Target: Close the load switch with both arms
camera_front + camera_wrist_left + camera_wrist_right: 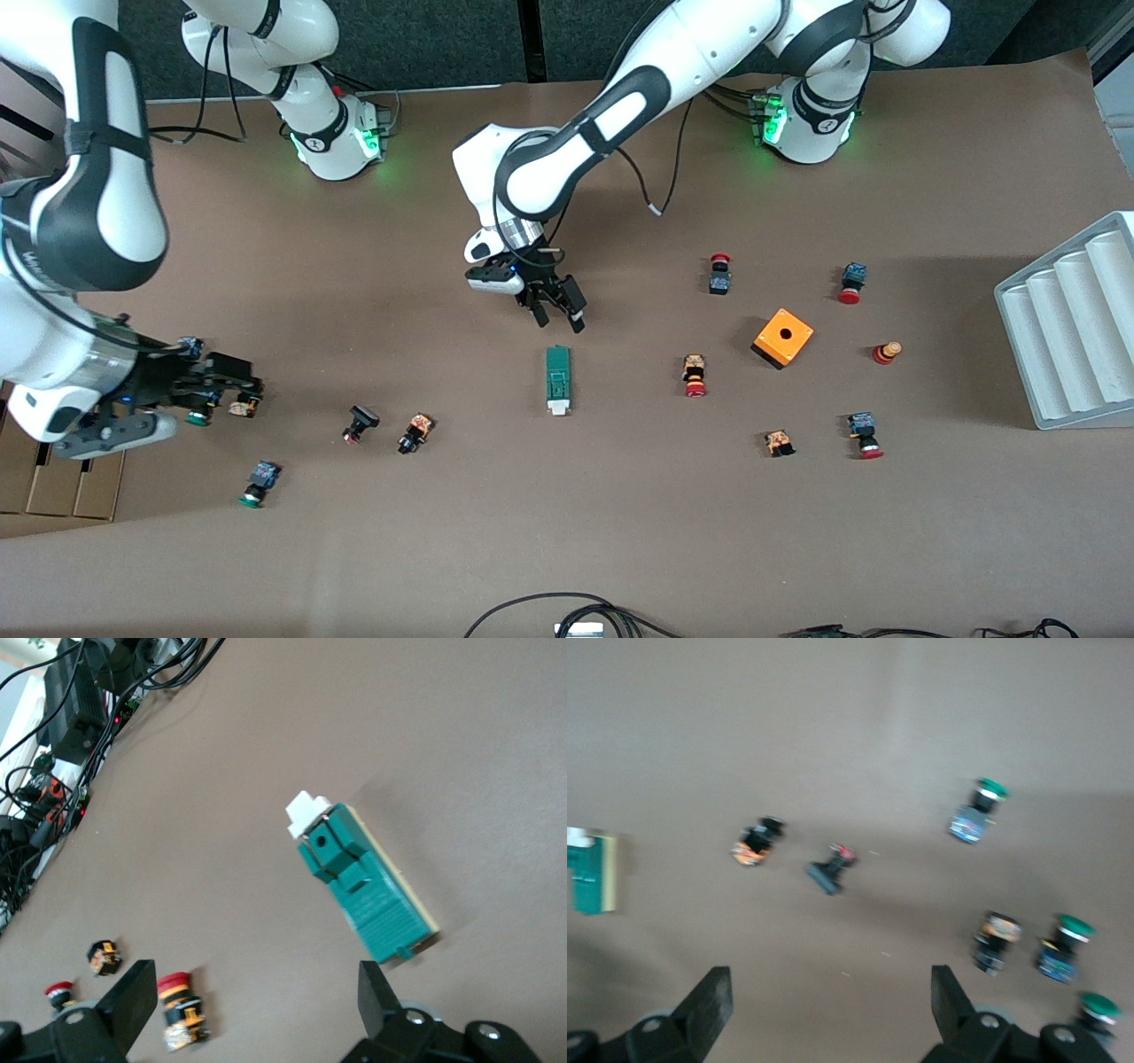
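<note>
Both big white jointed arms with black bands are out over the table. The left arm [611, 115] comes from its green-lit base and bends down toward the middle of the table, wrist angled down, and its black two-finger left gripper [558, 310] hangs there with fingers spread wide; in its wrist view both fingertips [133, 997] stand well apart. The right arm [80, 177] reaches down at its own end of the table, wrist high, with the black right gripper [235, 385] spread wide too and nothing between its fingers.
</note>
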You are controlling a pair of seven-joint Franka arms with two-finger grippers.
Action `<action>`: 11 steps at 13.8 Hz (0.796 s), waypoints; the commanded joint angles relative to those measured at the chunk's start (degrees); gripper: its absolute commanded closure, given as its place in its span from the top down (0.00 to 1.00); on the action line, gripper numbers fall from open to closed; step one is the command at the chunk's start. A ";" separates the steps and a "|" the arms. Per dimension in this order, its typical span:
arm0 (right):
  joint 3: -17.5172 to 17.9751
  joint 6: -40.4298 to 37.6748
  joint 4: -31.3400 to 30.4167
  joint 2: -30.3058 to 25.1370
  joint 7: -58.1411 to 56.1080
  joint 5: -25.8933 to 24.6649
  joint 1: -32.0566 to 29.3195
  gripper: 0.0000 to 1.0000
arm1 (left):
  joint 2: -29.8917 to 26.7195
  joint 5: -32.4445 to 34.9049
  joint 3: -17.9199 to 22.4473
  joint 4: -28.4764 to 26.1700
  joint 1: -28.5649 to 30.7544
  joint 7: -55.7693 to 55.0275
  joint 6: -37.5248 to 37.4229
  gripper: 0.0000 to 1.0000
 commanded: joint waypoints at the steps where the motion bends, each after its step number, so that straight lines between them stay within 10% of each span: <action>1: -0.75 -2.29 0.29 -1.90 0.35 -4.89 -0.26 1.00 | -3.37 -5.26 -0.19 -0.76 2.77 11.82 -0.38 1.00; 11: -3.30 -8.88 0.21 -6.47 0.18 -5.62 -2.28 1.00 | -12.51 -33.82 -0.28 2.75 18.41 33.04 -0.29 1.00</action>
